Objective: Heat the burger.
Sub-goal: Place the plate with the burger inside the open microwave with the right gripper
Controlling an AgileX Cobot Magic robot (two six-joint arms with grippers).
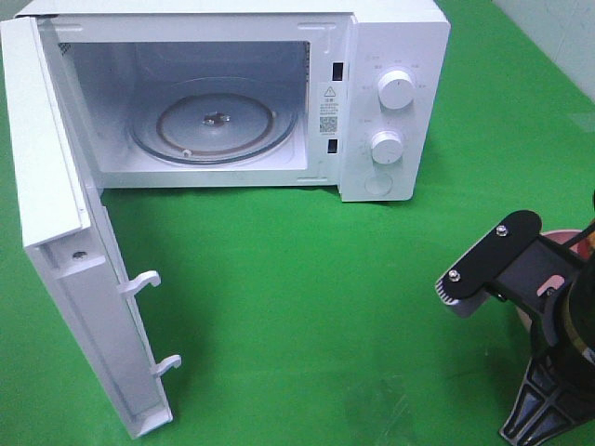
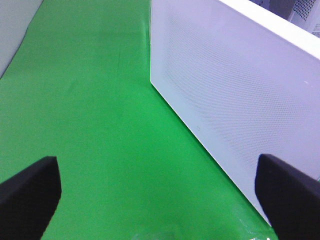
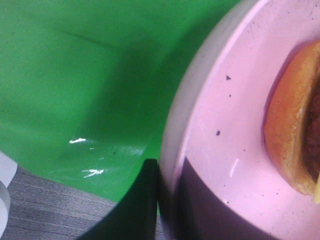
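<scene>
My right gripper (image 3: 167,172) is clamped on only the rim of the pink plate (image 3: 220,115), with the burger (image 3: 290,125) sitting loose on it just beyond the jaws, so I fear the plate tilting on lift and the burger sliding off.

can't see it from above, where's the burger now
The burger sits on the pink plate, shown only in the right wrist view; the plate peeks out at the exterior view's right edge behind the right arm, outside the open microwave.
</scene>
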